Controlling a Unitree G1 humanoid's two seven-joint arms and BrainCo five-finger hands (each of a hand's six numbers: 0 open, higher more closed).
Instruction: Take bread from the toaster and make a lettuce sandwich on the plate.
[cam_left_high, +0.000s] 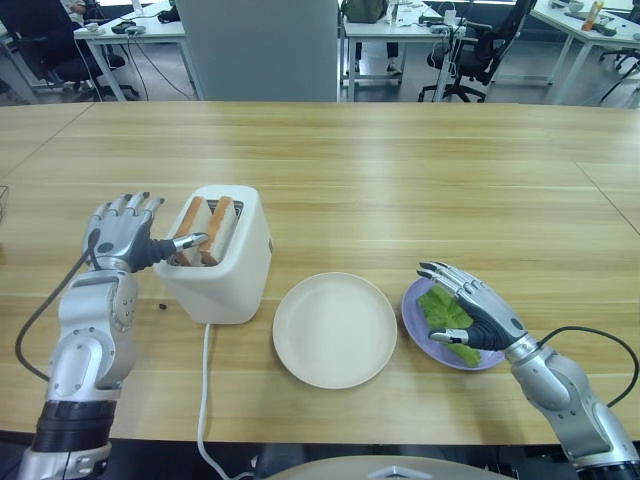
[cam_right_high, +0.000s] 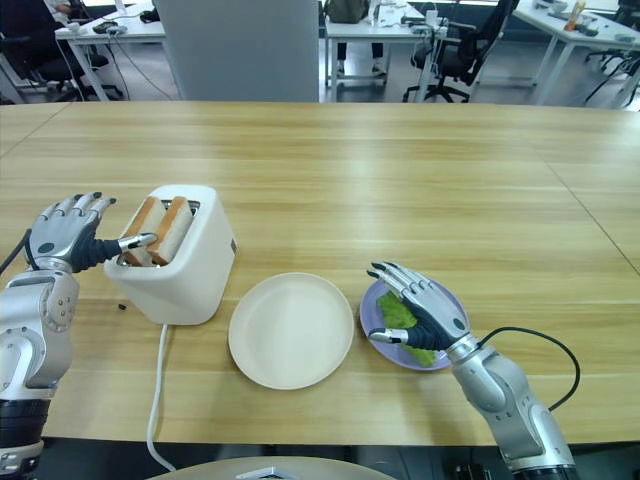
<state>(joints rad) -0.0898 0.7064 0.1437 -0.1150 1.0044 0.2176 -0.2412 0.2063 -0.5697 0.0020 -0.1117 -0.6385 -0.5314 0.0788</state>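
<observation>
Partly hidden, lettuce (cam_left_high: 438, 303) lies under the right robot hand (cam_left_high: 482, 312).

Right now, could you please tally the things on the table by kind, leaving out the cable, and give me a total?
Toaster: 1
Bread slices, both standing in the toaster: 2
Plates, the cream plate and the purple plate: 2
Lettuce pile, on the purple plate: 1
Total: 6

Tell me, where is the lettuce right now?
The lettuce lies on the purple plate, right of the white plate, just under the right hand.
</observation>
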